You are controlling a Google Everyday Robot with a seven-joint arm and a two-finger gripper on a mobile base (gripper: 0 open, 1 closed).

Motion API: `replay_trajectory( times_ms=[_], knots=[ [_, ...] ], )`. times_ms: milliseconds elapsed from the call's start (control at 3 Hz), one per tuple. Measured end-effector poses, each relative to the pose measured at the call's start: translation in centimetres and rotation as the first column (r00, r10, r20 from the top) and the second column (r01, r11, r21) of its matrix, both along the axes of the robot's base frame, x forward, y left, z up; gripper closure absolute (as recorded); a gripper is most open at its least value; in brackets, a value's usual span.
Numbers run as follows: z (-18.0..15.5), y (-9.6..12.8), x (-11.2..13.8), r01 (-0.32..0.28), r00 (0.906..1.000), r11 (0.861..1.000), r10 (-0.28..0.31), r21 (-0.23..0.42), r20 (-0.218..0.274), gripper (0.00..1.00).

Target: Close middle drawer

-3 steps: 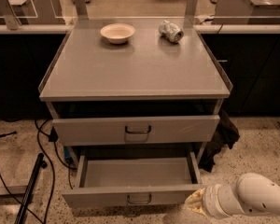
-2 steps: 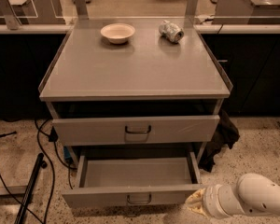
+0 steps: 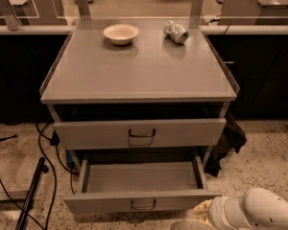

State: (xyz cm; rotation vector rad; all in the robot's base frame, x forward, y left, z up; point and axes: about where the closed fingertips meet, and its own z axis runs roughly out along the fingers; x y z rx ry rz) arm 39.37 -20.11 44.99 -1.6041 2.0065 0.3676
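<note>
The middle drawer (image 3: 141,201) is pulled far out of the grey cabinet and its shallow grey inside is empty. Its low front panel carries a small loop handle (image 3: 143,205). My gripper (image 3: 185,223) is at the bottom edge of the camera view, just below the drawer's front right corner, at the end of my white arm (image 3: 259,210). It is mostly in view.
The taller-fronted top drawer (image 3: 140,133) stands slightly out above. On the cabinet top (image 3: 139,71) are a white bowl (image 3: 121,33) and a crushed can (image 3: 175,31). Cables (image 3: 43,147) and a black pole (image 3: 31,190) lie on the floor at left. A dark cloth (image 3: 229,138) hangs at right.
</note>
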Motion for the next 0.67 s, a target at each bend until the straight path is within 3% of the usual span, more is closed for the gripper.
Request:
replay_trajectory(
  times_ms=[667],
  knots=[
    [-3.3, 0.5, 1.2, -0.022, 0.9948, 0.998, 0.016, 0.06, 0.101, 1.0]
  ],
)
